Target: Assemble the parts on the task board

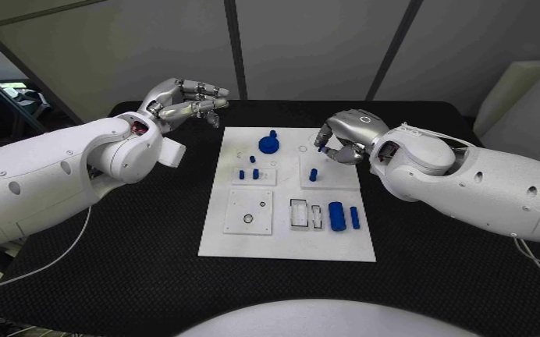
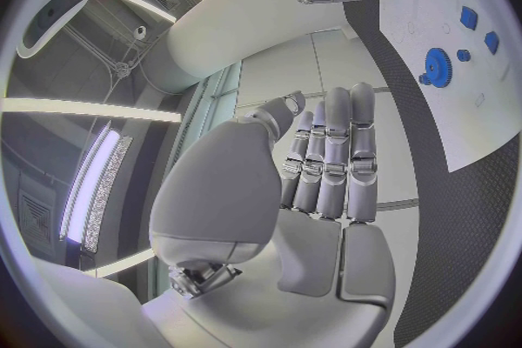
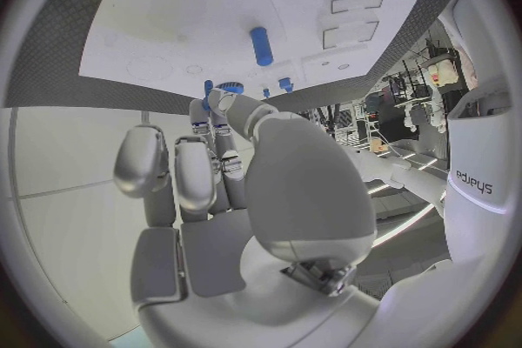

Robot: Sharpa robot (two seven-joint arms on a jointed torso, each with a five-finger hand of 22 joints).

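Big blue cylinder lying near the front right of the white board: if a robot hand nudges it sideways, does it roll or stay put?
The blue cylinder lies on its side on the flat white board, so a sideways nudge would probably set it rolling. It looks like smooth, solid plastic: likely rigid, and perhaps a bit slippery. A thinner blue pin lies close beside it and might get knocked.

Grey panelled partition walls with dark metal seams (image 1: 234, 33) stand behind the black textured worktop (image 1: 135, 274); long ceiling strip lights (image 2: 92, 109) glow overhead.
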